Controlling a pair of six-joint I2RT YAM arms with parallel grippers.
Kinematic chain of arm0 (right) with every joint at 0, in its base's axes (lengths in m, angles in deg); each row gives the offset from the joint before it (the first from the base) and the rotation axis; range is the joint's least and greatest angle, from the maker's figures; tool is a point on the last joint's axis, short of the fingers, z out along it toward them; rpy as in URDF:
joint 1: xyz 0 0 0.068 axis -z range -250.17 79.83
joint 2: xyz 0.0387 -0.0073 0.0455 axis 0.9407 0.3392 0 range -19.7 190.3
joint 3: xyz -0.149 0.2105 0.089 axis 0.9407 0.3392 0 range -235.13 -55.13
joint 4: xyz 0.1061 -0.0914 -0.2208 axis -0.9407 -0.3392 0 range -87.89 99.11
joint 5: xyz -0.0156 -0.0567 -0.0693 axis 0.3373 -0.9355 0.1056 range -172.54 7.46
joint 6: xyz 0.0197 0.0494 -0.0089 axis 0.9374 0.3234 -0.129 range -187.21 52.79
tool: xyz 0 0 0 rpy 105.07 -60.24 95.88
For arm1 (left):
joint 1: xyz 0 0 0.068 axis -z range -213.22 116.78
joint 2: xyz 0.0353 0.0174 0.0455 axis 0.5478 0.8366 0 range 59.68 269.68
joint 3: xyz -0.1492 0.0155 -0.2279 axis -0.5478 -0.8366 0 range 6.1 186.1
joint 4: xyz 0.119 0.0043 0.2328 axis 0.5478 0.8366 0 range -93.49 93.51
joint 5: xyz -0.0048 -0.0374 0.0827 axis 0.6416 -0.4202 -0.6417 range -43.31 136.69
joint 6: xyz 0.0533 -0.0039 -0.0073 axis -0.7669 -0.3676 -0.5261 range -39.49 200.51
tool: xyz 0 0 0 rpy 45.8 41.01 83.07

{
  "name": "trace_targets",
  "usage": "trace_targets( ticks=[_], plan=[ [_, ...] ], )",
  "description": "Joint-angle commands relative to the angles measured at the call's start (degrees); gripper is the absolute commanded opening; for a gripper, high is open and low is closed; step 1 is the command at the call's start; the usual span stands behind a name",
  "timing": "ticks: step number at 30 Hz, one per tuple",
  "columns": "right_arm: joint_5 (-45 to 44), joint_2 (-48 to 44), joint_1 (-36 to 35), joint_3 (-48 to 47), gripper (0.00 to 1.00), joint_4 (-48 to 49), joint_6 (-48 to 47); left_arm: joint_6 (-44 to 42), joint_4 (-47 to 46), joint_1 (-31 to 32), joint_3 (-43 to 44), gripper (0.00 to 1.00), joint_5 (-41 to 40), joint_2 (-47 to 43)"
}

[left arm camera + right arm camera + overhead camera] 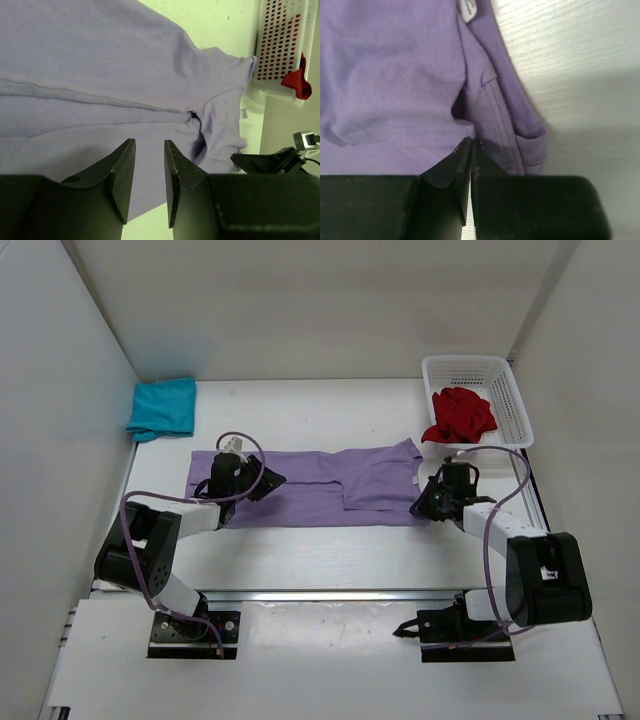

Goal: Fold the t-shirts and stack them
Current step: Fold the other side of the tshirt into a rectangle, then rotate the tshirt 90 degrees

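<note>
- table (330,558): white surface that carries everything; both arms are mounted at its near edge.
- lavender t-shirt (310,485) (100,60) (385,65): lies flat in the middle of the table, with its long axis running left to right, parallel to the near edge. the collar end points toward the right edge and the bottom hem toward the left. one panel is folded over on the near right part.
- basket (510,390) (280,45): white mesh, in the far right corner. the left wrist and top views show its side wall.
- teal t-shirt (163,407): folded, in the far left corner, well apart from the lavender one. it appears in the top view alone.
- red t-shirt (462,415) (296,85): bunched in the basket, with a flap hanging over the near rim.
- left gripper (278,480) (149,145): over the left half of the lavender t-shirt. its jaws stand partly apart with a narrow gap, and nothing is caught between them.
- right gripper (420,508) (471,142): at the near right corner of the lavender t-shirt. its jaws are pressed together and pinch a stitched hem beside the ribbed collar.
- label (467,9) (243,114): white tag at the collar, too small to read.
</note>
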Motion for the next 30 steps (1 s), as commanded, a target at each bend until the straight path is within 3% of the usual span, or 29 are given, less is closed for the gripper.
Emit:
trace_targets(
  ticks=[1, 7, 15, 21, 25, 27, 28, 30],
  plan=[
    [-1.8, -6.1, -0.2, 0.1, 0.00, 1.0, 0.7, -0.1, -1.5, 0.7, -0.5, 0.40, -0.1, -2.3],
    [2.6, -12.7, 1.4, 0.2, 0.00, -2.2, 1.4, -0.1, -1.3, 1.0, -1.0, 0.40, 0.2, -2.6],
    [5.9, -14.8, 1.7, 1.8, 0.00, -7.7, 1.9, 0.3, -1.1, 0.6, -1.1, 0.40, 0.5, -4.7],
    [7.9, -18.2, 1.2, 7.4, 0.00, -5.8, 6.6, 0.1, -0.1, 0.1, -1.1, 0.40, 1.0, -5.7],
    [6.9, -19.6, 2.1, 7.7, 0.08, -6.3, 6.7, -0.1, 0.6, 0.3, -0.5, 0.41, 0.5, -5.7],
    [5.3, -20.6, 2.1, 6.0, 0.17, -7.8, 5.3, -0.3, 1.1, 0.0, -0.3, 0.41, 0.5, -5.7],
    [2.9, -21.2, 1.7, 4.4, 0.26, -8.4, 4.4, -0.4, 1.0, -0.1, -0.3, 0.41, 0.6, -5.2],
    [-1.4, -20.7, -1.6, 1.6, 0.32, -9.0, 3.0, -1.9, 3.1, -1.1, 1.6, 0.41, 0.7, -4.3]
  ],
)
